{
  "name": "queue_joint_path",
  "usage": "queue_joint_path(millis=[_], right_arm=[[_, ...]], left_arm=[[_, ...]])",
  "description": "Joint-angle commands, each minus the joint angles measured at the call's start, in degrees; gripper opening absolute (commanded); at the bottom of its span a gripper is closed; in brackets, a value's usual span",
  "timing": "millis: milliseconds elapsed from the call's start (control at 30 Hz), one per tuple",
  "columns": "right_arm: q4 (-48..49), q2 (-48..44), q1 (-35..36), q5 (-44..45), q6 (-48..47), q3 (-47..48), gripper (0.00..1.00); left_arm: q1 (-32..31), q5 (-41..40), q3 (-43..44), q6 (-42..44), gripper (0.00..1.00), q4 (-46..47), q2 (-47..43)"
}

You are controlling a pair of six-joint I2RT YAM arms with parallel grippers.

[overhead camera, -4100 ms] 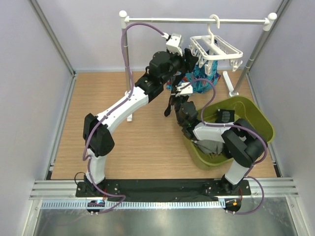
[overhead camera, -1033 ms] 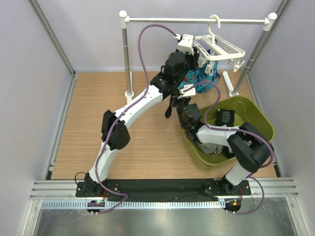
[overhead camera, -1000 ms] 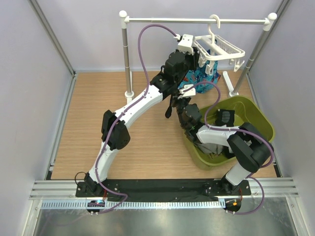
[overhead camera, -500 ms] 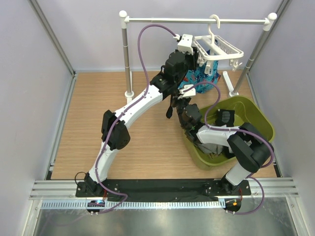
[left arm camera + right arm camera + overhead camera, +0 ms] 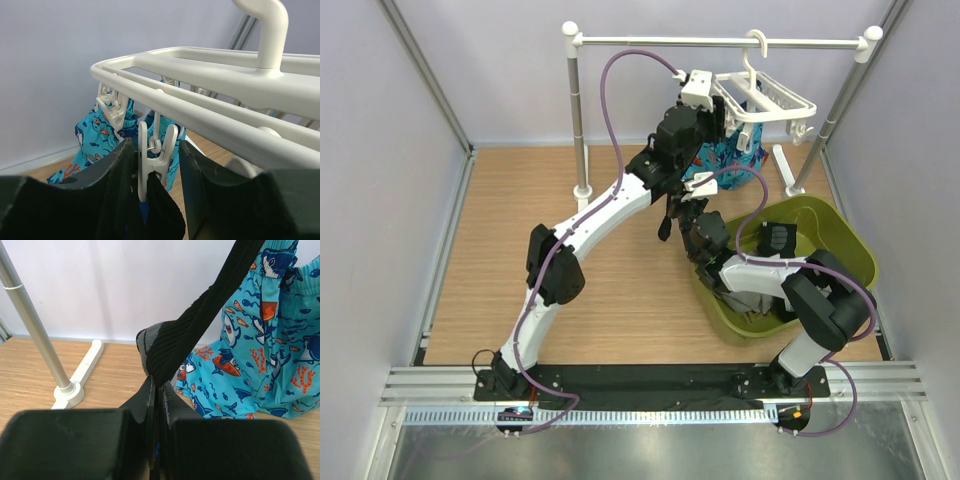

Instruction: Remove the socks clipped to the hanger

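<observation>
Ribbed matt cloth sock (image 5: 192,325), smooth glossy plastic hanger (image 5: 210,70).

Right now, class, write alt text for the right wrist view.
The right gripper, jaws shut, pinches a black sock stretched up to the right. Behind hangs blue patterned cloth; a white stand foot rests at left.

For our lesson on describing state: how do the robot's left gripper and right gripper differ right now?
The left gripper is open, straddling a white clip peg; the right gripper is shut on a black ribbed sock. The left gripper sits up at the white plastic hanger frame; the right gripper holds lower, the sock rising taut from it. Both are dark two-finger grippers.
</observation>
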Motion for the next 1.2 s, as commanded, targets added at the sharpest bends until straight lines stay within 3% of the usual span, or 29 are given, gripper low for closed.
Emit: queue_joint_path(millis=[0, 100, 167, 233, 333, 467, 867, 1167], right_arm=[[3.7, -1.9, 0.4, 1.0, 0.5, 0.1, 0.01], [3.7, -1.9, 0.4, 1.1, 0.4, 0.1, 0.01], [3.6, -1.9, 0.4, 1.1, 0.3, 0.2, 0.01], [3.6, -1.9, 0.4, 1.1, 0.3, 0.2, 0.01], [3.6, -1.8, 0.5, 1.2, 0.4, 0.1, 0.01], [3.5, -1.6, 0.4, 1.2, 0.5, 0.1, 0.01], [3.0, -1.9, 0.4, 1.1, 0.5, 0.3, 0.01], [3.0, -1.9, 0.4, 1.1, 0.5, 0.4, 0.01]], left_arm=[[-1.0, -1.9, -0.5, 1.2, 0.44, 4.3, -3.5], [-1.1, -2.5, -1.2, 1.3, 0.29, 5.2, -3.9], [-1.1, -2.6, -1.4, 1.2, 0.24, 5.5, -4.0], [-1.0, -2.7, -1.8, 1.2, 0.26, 5.6, -4.2], [-1.2, -3.1, -3.8, 1.3, 0.44, 7.1, -5.2], [-1.4, -3.9, -5.7, 1.9, 0.48, 8.5, -6.6], [-1.5, -5.8, -5.5, 2.3, 0.52, 8.6, -7.6], [-1.6, -5.2, -3.7, 3.0, 0.47, 7.2, -6.5]])
